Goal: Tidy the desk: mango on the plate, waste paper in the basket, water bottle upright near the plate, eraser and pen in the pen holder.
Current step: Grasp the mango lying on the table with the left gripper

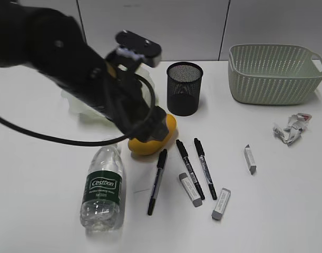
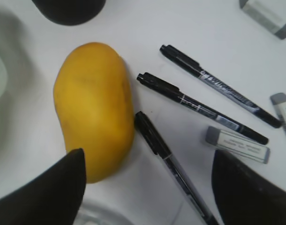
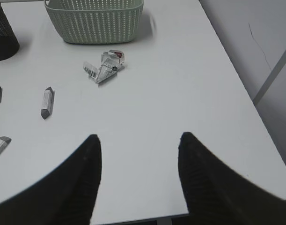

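Note:
The yellow mango (image 1: 149, 145) lies on the white desk (image 1: 39, 174) and also shows in the left wrist view (image 2: 93, 110). My left gripper (image 1: 154, 128) hovers just over it, open (image 2: 150, 159), one finger by the mango's end. The pale-green plate (image 1: 71, 103) is mostly hidden behind the left arm. The water bottle (image 1: 103, 187) lies on its side. Three black pens (image 1: 189, 168) and three erasers (image 1: 190, 189) lie in the middle. The pen holder (image 1: 184, 88) stands behind them. The waste paper (image 3: 104, 66) lies before the basket (image 3: 93, 21). My right gripper (image 3: 139, 138) is open and empty.
The desk's right edge (image 3: 255, 122) drops off close beside the right gripper, and its front edge is just below it. One eraser (image 3: 47, 102) lies apart, left of the waste paper. A wall stands behind the desk.

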{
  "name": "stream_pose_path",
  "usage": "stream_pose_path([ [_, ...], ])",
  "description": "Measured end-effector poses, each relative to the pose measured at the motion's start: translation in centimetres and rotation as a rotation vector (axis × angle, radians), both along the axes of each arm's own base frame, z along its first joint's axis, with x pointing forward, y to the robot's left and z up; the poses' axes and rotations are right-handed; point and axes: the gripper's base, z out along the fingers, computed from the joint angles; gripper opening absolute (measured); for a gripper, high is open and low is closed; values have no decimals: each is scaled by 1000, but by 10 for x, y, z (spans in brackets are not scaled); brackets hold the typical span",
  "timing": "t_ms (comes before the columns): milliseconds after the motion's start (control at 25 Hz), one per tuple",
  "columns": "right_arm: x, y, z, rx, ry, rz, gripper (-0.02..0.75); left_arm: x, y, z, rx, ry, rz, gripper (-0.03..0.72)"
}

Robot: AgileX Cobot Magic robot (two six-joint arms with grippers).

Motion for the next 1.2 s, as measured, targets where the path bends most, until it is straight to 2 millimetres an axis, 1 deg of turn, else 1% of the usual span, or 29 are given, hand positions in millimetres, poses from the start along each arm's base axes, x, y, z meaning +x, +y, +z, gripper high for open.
stream_pose_path([
  [80,0,0,0,0,0,0,424,15,-15,-13,58,33,-2,636],
  [160,0,0,0,0,0,0,424,27,-25,-26,96,61,1,641],
  [280,0,0,0,0,0,0,424,43,-35,-34,133,48,7,644],
  [400,0,0,0,0,0,0,424,52,-38,-37,164,12,17,644],
  [520,0,0,0,0,0,0,424,56,-39,-43,177,-10,11,645],
  [720,0,0,0,0,0,0,424,60,-41,-62,194,-1,12,641],
  [960,0,0,0,0,0,0,424,61,-41,-80,211,28,30,629],
  [1120,0,0,0,0,0,0,424,61,-41,-80,213,21,28,596],
  [1200,0,0,0,0,0,0,424,61,-41,-80,214,22,28,597],
])
